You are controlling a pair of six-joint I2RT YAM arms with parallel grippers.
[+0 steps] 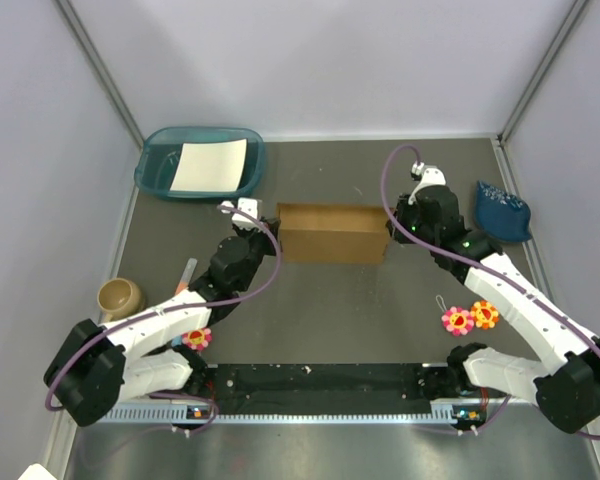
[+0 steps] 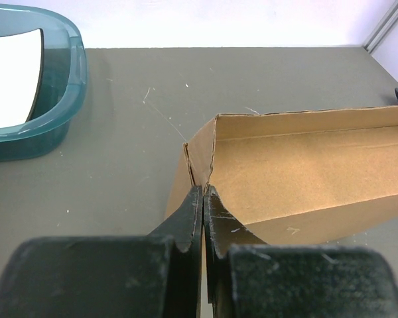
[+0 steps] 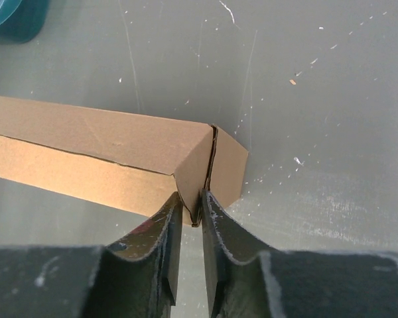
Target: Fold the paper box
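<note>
The brown cardboard paper box (image 1: pixel 332 232) is held up above the middle of the table, partly folded, with its walls raised. My left gripper (image 1: pixel 264 226) is at its left end. In the left wrist view the jaws (image 2: pixel 203 192) are shut on the box's left corner wall (image 2: pixel 200 156), and the open inside of the box (image 2: pixel 305 165) shows. My right gripper (image 1: pixel 392 222) is at the right end. In the right wrist view it (image 3: pixel 200 202) is slightly open around the doubled end flap of the box (image 3: pixel 205 159).
A teal tray (image 1: pixel 200 162) holding a white sheet (image 1: pixel 210 165) sits at the back left. A tan cup (image 1: pixel 119 296) is near left. A dark blue object (image 1: pixel 500 210) lies at the right. Flower stickers (image 1: pixel 468 317) lie by the right arm.
</note>
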